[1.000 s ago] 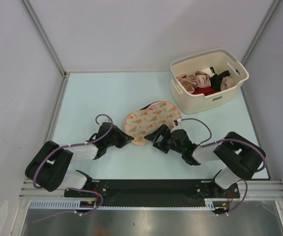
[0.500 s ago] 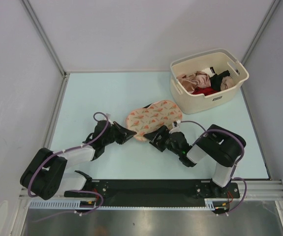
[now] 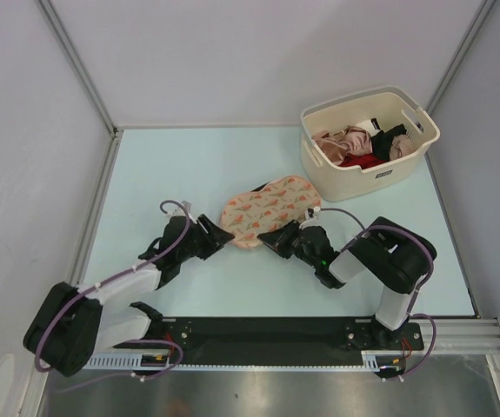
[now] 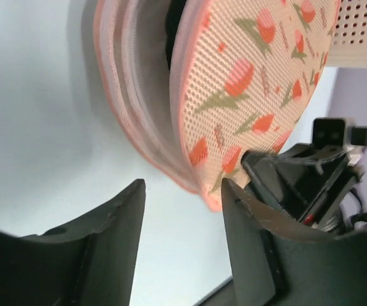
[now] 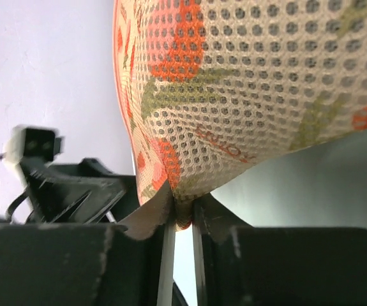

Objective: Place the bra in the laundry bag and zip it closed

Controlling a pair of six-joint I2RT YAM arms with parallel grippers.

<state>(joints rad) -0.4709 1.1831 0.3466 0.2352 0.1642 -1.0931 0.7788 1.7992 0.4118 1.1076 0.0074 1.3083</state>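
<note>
My right claw point(image 5: 182, 220) pinches the edge of the peach-orange, flower-printed mesh laundry bag point(image 3: 267, 208) on the pale counter point(image 3: 163, 165). My left claw point(image 4: 183, 189) gapes wide beside it. The black bra point(image 4: 170, 38) shows between the bag's halves.

The laundry bag point(image 3: 265, 211) lay in the middle of the counter point(image 3: 171, 165), and its near edge was crowded. The left end effector point(image 3: 222, 240) sat just beside it, fingers spread, while the right end effector point(image 3: 271, 239) pinched its rim. Bare counter stretched far-left of the bag. A cream basket point(image 3: 367, 178) blocked the far right corner.
</note>
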